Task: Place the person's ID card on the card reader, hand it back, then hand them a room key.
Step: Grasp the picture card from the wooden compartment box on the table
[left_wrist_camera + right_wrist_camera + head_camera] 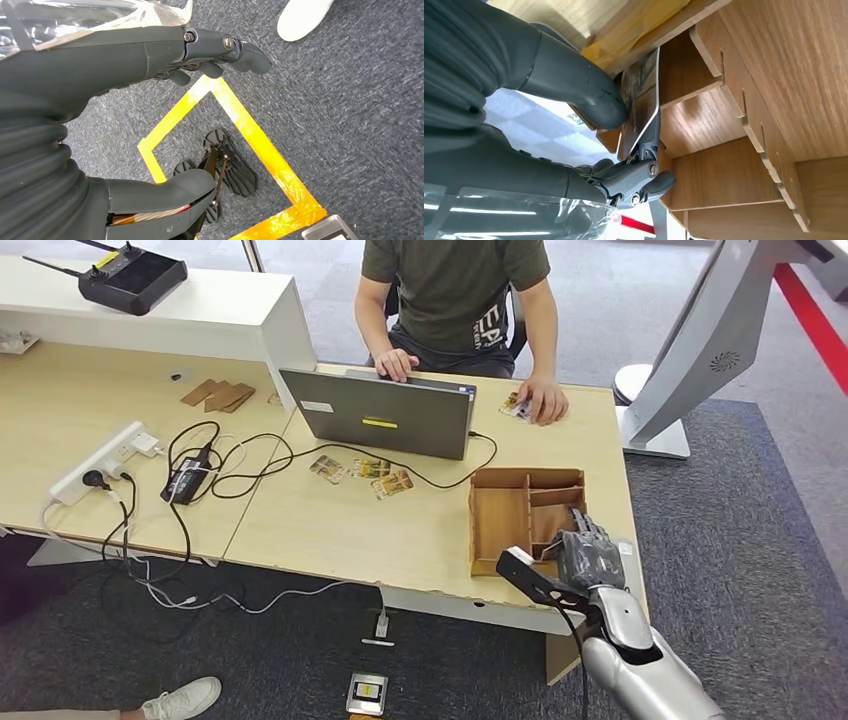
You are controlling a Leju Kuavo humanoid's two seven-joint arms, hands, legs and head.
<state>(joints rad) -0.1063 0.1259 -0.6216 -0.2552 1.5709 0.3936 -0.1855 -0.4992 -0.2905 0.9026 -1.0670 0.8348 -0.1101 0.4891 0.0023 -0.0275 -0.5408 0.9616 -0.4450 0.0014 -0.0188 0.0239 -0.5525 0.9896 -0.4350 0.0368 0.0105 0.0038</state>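
Right hand (624, 150) has a card (641, 100) pinched between thumb and a finger, card bent slightly, held at the edge of the wooden organizer box (744, 115). In the head view the right hand (588, 555) sits over the near-right compartments of the box (500, 515), at the right end of the desk (330, 530). Can't tell from the print whether the card is an ID or a room key.

Person (455, 290) seated across the desk, one hand on the laptop (385, 412), the other resting on a card (517, 407) near the desk's far edge. Three more cards (365, 472) lie flat in front of the laptop, just beside its cable.

Left hand (150, 55) hangs over the carpet, fingers loosely apart, holding nothing. Yellow floor tape (250, 130) below it.

Power strip (100, 460) and tangled cables on the left half of the desk.
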